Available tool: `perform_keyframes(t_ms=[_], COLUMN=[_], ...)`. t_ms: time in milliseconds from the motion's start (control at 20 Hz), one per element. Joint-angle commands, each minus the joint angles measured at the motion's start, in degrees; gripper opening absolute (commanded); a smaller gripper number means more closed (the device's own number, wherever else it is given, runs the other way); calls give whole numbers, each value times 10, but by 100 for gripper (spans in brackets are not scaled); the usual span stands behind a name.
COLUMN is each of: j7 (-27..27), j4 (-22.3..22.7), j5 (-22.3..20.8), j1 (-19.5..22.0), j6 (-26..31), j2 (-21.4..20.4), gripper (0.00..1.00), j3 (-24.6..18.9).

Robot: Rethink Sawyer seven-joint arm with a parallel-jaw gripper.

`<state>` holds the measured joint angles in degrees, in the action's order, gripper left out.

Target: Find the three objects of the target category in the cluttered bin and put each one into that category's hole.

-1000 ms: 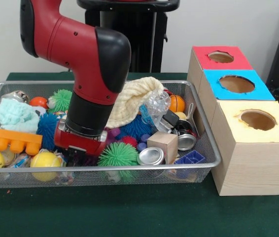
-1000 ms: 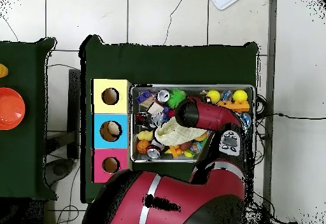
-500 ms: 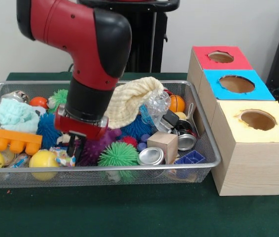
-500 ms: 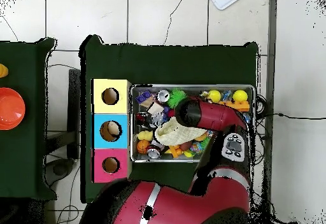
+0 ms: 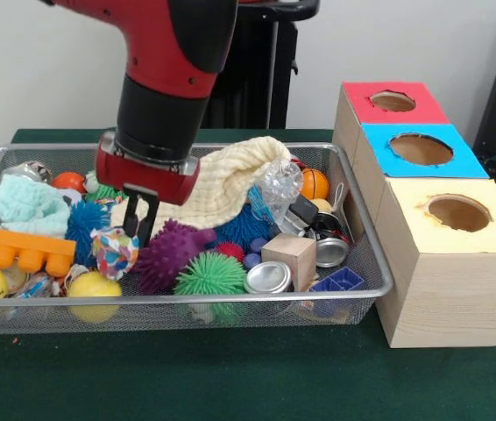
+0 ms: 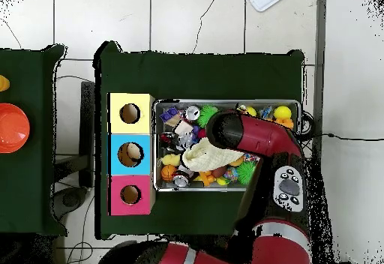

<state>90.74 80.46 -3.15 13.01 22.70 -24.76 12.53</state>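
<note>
The wire mesh bin holds a heap of toys; it also shows in the overhead view. My gripper hangs over the bin's left half. It is shut on a white ruffled fabric piece with coloured dots and holds it just above the clutter. No other dotted piece shows clearly. Three wooden boxes stand right of the bin, with a red, a blue and a yellow hole top. In the overhead view the arm hides the gripper.
A cream knitted cloth lies draped behind the gripper. A purple spiky ball, a green spiky ball, a yellow ball and an orange block lie around it. A wooden cube and tins lie at the right.
The gripper has risen out of the clutter with the dotted fabric piece in it. The purple spiky ball under it has come into view.
</note>
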Motion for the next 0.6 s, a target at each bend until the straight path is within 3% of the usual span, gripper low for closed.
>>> perform_keyframes(t_ms=[50, 600], j7=[0, 14], j4=[50, 88], j5=[-25, 2], j1=[9, 4], j6=[59, 125], j2=[-32, -94], gripper=[0, 0], j3=[-67, -88])
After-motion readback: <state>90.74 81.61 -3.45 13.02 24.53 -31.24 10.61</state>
